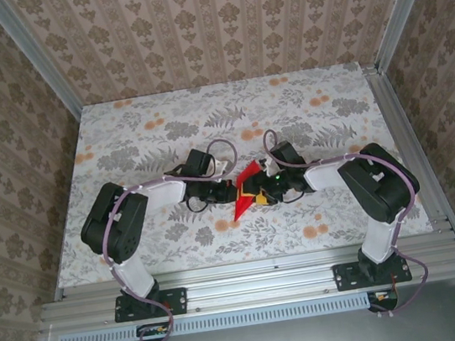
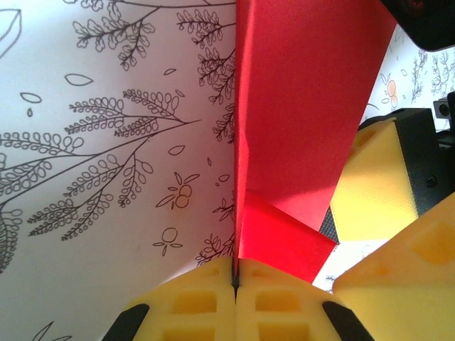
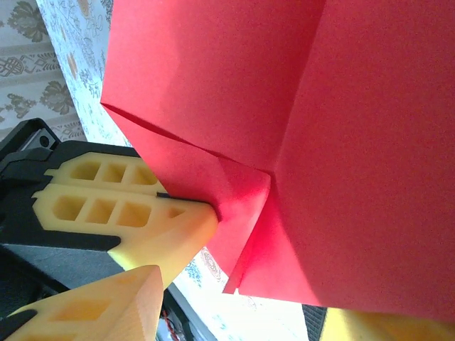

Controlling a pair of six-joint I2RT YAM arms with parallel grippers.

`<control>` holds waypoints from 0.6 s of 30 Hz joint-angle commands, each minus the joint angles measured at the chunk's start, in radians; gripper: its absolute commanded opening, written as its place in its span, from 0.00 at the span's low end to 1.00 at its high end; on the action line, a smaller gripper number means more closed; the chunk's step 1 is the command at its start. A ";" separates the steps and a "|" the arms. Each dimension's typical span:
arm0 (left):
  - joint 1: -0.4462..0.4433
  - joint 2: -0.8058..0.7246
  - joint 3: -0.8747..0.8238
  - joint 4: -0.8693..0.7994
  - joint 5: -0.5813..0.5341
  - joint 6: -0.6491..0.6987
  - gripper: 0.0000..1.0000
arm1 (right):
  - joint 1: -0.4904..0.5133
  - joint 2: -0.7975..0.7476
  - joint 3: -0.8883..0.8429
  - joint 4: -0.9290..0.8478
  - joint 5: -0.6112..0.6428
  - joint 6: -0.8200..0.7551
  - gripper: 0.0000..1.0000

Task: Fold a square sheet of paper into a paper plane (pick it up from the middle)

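Square sheet of paper [image 1: 242, 198], creased into a narrower red shape with a point toward the near edge, hangs just above the patterned counter [image 1: 162, 129], midway between the two arms. On the left, the left end effector [image 2: 234, 273] is clenched on it: its yellow fingers meet flush and the paper's long folded edge runs straight up out of the seam between them. From that edge the paper leans off to the right, with a small loose flap at its foot. It looks feather-light and thin, stiff only along its creases and floppy everywhere else, so I would expect it to sag, twist or tear if the arms pull against each other. The layered fold is the sensible place to hold, since a lone flap would simply bend away. On the right, the right end effector [image 1: 260, 193] has its jaws apart, close against that lower flap but, as far as I can tell, not pinching it.
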 commanded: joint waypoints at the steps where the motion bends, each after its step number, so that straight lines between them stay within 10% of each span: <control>1: 0.020 -0.040 -0.021 0.022 0.024 -0.029 0.03 | 0.009 -0.031 0.039 -0.084 0.046 -0.017 0.56; 18: 0.038 -0.012 -0.054 0.020 -0.016 -0.021 0.03 | 0.075 -0.041 0.117 -0.291 0.166 -0.032 0.60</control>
